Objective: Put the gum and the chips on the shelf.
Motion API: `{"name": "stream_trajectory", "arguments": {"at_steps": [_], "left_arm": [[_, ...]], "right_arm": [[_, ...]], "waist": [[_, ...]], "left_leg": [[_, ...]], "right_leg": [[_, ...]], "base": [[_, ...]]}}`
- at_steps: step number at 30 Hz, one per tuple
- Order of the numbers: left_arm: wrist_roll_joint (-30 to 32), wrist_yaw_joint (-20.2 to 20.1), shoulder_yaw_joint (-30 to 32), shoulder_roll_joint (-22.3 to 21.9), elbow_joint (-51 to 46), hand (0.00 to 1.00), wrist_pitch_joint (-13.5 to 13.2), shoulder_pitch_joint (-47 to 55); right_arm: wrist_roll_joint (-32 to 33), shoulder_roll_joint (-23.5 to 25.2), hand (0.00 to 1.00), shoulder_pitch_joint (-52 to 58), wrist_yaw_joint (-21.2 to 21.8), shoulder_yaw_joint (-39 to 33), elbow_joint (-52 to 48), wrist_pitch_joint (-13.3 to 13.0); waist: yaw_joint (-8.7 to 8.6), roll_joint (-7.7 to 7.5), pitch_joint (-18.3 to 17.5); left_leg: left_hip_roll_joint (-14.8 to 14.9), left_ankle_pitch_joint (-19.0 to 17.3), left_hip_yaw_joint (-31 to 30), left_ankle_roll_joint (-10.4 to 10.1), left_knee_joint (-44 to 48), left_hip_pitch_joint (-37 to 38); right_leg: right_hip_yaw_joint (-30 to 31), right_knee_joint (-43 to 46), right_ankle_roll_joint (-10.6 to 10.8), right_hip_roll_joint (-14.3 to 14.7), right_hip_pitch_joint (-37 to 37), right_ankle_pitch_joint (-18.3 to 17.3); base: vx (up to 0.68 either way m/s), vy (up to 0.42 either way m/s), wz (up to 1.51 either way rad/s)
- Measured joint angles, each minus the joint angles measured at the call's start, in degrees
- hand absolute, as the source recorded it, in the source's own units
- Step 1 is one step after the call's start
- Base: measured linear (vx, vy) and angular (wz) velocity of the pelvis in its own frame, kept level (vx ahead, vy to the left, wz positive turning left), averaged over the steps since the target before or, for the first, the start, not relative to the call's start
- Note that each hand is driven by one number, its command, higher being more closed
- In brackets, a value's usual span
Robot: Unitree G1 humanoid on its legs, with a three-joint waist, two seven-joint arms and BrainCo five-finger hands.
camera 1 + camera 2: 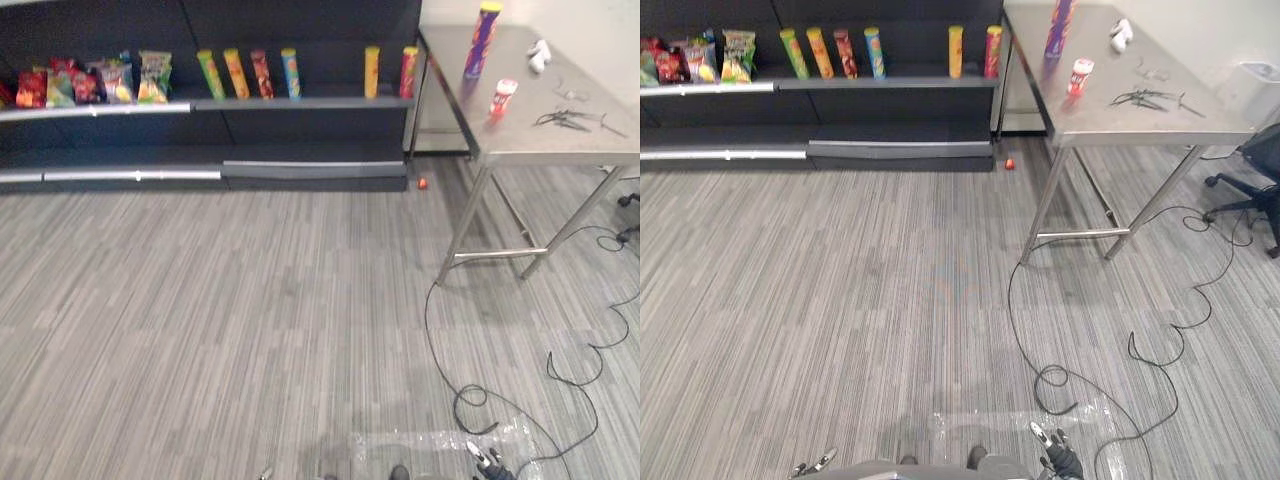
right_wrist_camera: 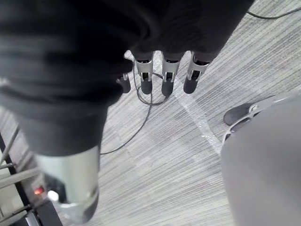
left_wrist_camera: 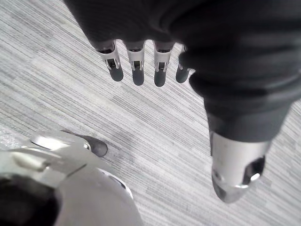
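Observation:
A tall purple chips can stands at the far end of the steel table on my right. A small red-and-white gum bottle stands a little nearer on the same table. The dark shelf runs along the far wall to the left of the table. My left hand hangs low over the floor, fingers straight, holding nothing. Over the floor on the other side, my right hand is just as straight-fingered and empty. Both hands are far from the table and the shelf.
Several chip cans stand in a row on the shelf, with snack bags at its left end. A small red thing lies on the floor by the shelf's corner. A white object and dark wire tools lie on the table. An office chair stands at the far right.

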Motion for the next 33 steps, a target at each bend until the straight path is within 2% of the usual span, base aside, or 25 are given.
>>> {"name": "stream_trajectory", "arguments": {"at_steps": [2, 4, 5, 6, 9, 12, 13, 15, 16, 17, 18, 19, 20, 21, 22, 24, 25, 26, 27, 29, 30, 31, 32, 33], "left_arm": [[-2.57, 0.22, 0.83, 0.03, -0.29, 0.00, -0.03, 0.06], [-7.98, 0.17, 2.49, -1.22, -0.47, 0.00, 0.02, 0.37], [-8.77, 0.15, 3.16, -1.74, -0.60, 0.00, -0.02, 0.61], [-9.02, 0.17, 4.13, -2.37, -0.79, 0.00, -0.18, 0.67], [-8.98, -0.13, 4.85, -2.84, -0.78, 0.00, -0.66, 1.46], [-9.09, -1.16, 5.71, -3.10, -0.80, 0.00, -1.77, 2.08], [-9.10, -1.96, 5.94, -3.53, -0.79, 0.00, -2.32, 2.60], [-9.12, -2.56, 6.25, -4.49, -0.74, 0.00, -2.90, 3.24], [-9.20, -2.72, 6.38, -5.02, -0.72, 0.00, -2.90, 4.34], [-10.13, -3.46, 6.67, -4.88, -0.68, 0.00, -2.87, 5.02], [-10.10, -3.98, 6.63, -4.44, -0.77, 0.00, -2.91, 5.18], [-10.09, -4.72, 6.61, -3.22, -0.74, 0.00, -2.84, 4.96], [-10.07, -5.06, 6.63, -2.33, -0.71, 0.00, -2.43, 3.99], [-10.05, -5.39, 6.68, -2.20, -0.76, 0.00, -2.33, 3.50], [-9.98, -5.67, 6.80, -2.12, -0.70, 0.00, -2.32, 2.91], [-9.23, -5.61, 7.13, -2.41, -0.71, 0.00, -2.31, 2.81], [-7.34, -5.66, 7.15, -2.03, -0.72, 0.00, -1.88, 2.93], [-6.24, -5.73, 7.21, -1.73, -0.73, 0.00, -1.48, 2.95], [-3.48, -5.91, 7.17, -1.33, -0.82, 0.00, -1.08, 3.21], [-2.29, -5.91, 7.18, -1.24, -1.14, 0.00, -1.03, 3.59], [-1.69, -5.88, 7.15, -0.97, -1.32, 0.00, -0.68, 3.63], [-1.50, -5.86, 7.10, -0.93, -1.35, 0.00, -0.40, 3.58], [-1.47, -5.81, 6.69, -0.97, -1.34, 0.00, -0.33, 3.60], [-1.40, -5.81, 6.57, -0.99, -1.34, 0.00, -0.33, 3.59]], "right_arm": [[-0.15, -0.16, 0.00, -0.30, -0.05, 1.28, 0.00, 0.39], [-0.17, -0.82, 0.00, -0.29, -0.14, 1.70, -0.74, 0.84], [-0.18, -1.06, 0.00, -0.19, -0.25, 1.92, -1.04, 1.01], [-0.18, -1.41, 0.00, -0.18, -0.30, 2.11, -1.40, 1.37], [-0.72, -1.88, 0.00, -0.17, 1.02, 2.18, -1.39, 1.85], [-1.21, -2.40, 0.00, 0.68, 4.54, 2.12, -1.36, 1.84], [-1.21, -2.85, 0.00, 1.08, 5.61, 2.19, -1.28, 1.82], [-1.21, -3.51, 0.00, 1.72, 6.81, 2.27, -1.25, 1.48], [-1.27, -3.87, 0.00, 2.17, 7.23, 2.32, -1.24, 1.29], [-2.03, -3.55, 0.00, 2.64, 7.37, 2.46, -1.05, 1.36], [-2.99, -3.29, 0.00, 2.67, 7.69, 2.56, -0.88, 1.34], [-3.94, -2.42, 0.00, 2.52, 8.21, 3.15, -0.68, 1.30], [-4.19, -1.42, 0.00, 2.30, 7.99, 2.65, -0.60, 0.85], [-4.44, -1.21, 0.00, 2.23, 7.77, 2.33, -0.35, 0.51], [-5.06, -0.99, 0.00, 2.26, 7.33, 1.50, 0.15, -0.04], [-5.16, -0.66, 0.00, 2.05, 6.91, 0.65, -0.04, -0.98], [-5.03, -0.67, 0.00, 1.85, 6.35, 0.51, -0.42, -2.12], [-4.56, -0.38, 0.00, 1.79, 5.76, 0.34, -1.10, -2.64], [-2.22, 0.49, 0.00, 1.44, 5.07, -0.50, -1.36, -3.21], [-0.78, 0.66, 0.00, 1.13, 5.05, -0.83, -1.72, -3.34], [0.07, 0.83, 0.00, 0.40, 5.20, -0.35, -1.70, -3.67], [1.06, 0.91, 0.00, 0.27, 5.63, -0.17, -1.70, -4.05], [2.06, 0.93, 0.00, 0.26, 5.94, 0.16, -1.95, -4.70], [2.22, 0.85, 0.00, 0.28, 5.98, 0.29, -2.21, -4.87]], "waist": [[0.31, -0.99, 0.84], [0.34, -0.18, 1.47], [0.34, -0.32, 1.86], [0.32, 0.16, 2.15], [0.43, 0.40, 2.43], [0.22, 0.72, 2.67], [0.22, 1.26, 2.93], [0.21, 2.39, 3.52], [0.09, 3.03, 3.42], [0.34, 3.06, 3.12], [0.55, 1.84, 2.72], [0.29, 0.32, 1.81], [-0.27, -0.70, 1.81], [-0.17, -0.92, 1.70], [0.16, -1.49, 1.26], [0.90, -1.22, 0.99], [0.70, -1.51, 0.66], [0.31, -1.96, 0.68], [0.33, -1.96, 0.52], [0.25, -1.89, 0.10], [0.17, -2.02, 0.22], [0.08, -1.96, 0.24], [-0.05, -1.59, 0.35], [-0.07, -1.43, 0.47]], "left_leg": [[0.11, -0.01, 1.81, -0.02, 8.75, -3.63], [2.76, 0.55, 3.14, 0.39, 25.46, -11.30], [3.53, -0.06, 3.11, 0.57, 28.85, -13.18], [4.59, -1.97, 3.08, 0.91, 31.17, -14.84], [5.57, -2.55, 2.55, 0.84, 22.59, -15.91], [5.80, 3.07, -0.55, -0.69, 6.01, -15.95], [7.01, 4.97, -2.09, -1.55, 1.15, -15.96], [9.27, 5.18, -3.56, -1.94, 0.04, -16.13], [10.40, 6.46, -3.67, -2.27, 0.86, -15.75], [8.96, 8.93, -3.28, -2.25, 4.99, -15.87], [7.62, 8.75, -3.19, -2.00, 7.02, -16.44], [5.50, 5.66, -3.11, 0.04, 11.74, -18.94], [3.73, 2.63, -3.11, 1.12, 15.70, -20.63], [3.02, 1.47, -3.11, 1.59, 16.94, -20.96], [1.55, -0.04, -2.61, 2.65, 17.33, -20.25], [-0.01, -0.85, -1.17, 3.63, 15.03, -17.36], [-1.13, -1.11, -0.93, 4.29, 12.95, -15.08], [-1.93, -1.29, -0.79, 4.65, 11.92, -13.69], [-3.10, -1.76, -0.44, 5.42, 8.52, -8.97], [-2.97, -2.40, -0.28, 6.56, 7.38, -7.08], [-2.68, -2.67, -0.26, 7.03, 5.92, -4.75], [-2.17, -2.80, -0.29, 7.19, 4.58, -3.09], [-1.06, -3.18, -0.32, 7.40, 3.47, -1.25], [-0.42, -3.61, -0.32, 7.13, 3.01, -0.26]], "right_leg": [[-0.18, 2.21, -0.19, -1.25, -0.45, -2.24], [-0.16, 2.97, -1.01, -1.20, 0.82, -3.37], [-0.04, 2.94, -1.23, -1.05, 1.36, -3.52], [0.51, 2.93, -1.27, -1.05, 2.13, -3.61], [2.66, 2.89, -0.95, -2.22, 2.90, -3.80], [4.75, 2.85, 0.77, -4.45, 3.99, -4.87], [5.50, 2.85, 1.93, -4.86, 4.87, -5.60], [7.01, 2.89, 4.21, -5.00, 7.07, -7.05], [8.08, 2.95, 5.92, -5.47, 8.88, -8.21], [9.25, 2.81, 7.08, -7.74, 10.22, -9.64], [9.86, 2.66, 6.71, -8.72, 10.31, -9.99], [10.51, 3.33, 5.80, -10.72, 10.25, -10.07], [11.27, 5.18, 6.91, -12.32, 9.63, -9.37], [11.60, 6.44, 7.87, -12.99, 9.12, -8.74], [12.43, 10.05, 8.03, -14.27, 7.97, -7.27], [14.72, 19.48, 7.30, -15.63, 3.35, -3.61], [14.73, 27.61, 6.42, -16.87, 0.09, -0.14], [14.71, 31.33, 6.31, -17.84, -1.76, 2.86], [14.70, 39.95, 5.56, -19.50, -5.30, 10.71], [12.99, 46.24, 4.29, -19.08, -9.00, 4.93], [10.00, 49.06, 3.67, -18.00, -11.89, -1.49], [7.08, 48.31, 3.67, -16.41, -13.40, -4.88], [3.58, 44.07, 2.85, -13.78, -15.04, -7.12], [2.10, 41.01, 2.42, -12.30, -15.95, -7.45]], "base": [[-0.09, -0.043, 0.16], [-0.03, -0.037, 0.09], [0.01, 0.044, -0.08], [0.02, 0.066, -0.22], [0.08, 0.106, -0.37], [0.22, 0.240, -0.29], [0.32, 0.410, -0.35], [0.35, 0.444, -0.39], [0.38, 0.447, -0.45], [0.39, 0.437, -0.50], [0.39, 0.380, -0.35], [0.37, 0.338, -0.01], [0.35, 0.332, 0.19], [0.32, 0.342, 0.28], [0.31, 0.340, 0.05], [0.36, 0.324, -0.04], [0.22, 0.147, 0.07], [0.30, 0.134, 0.08], [0.31, 0.117, -0.04], [0.33, 0.089, -0.15], [0.23, 0.016, -0.18], [0.37, -0.049, -0.15], [0.32, -0.080, -0.08], [0.40, -0.140, -0.01]]}}
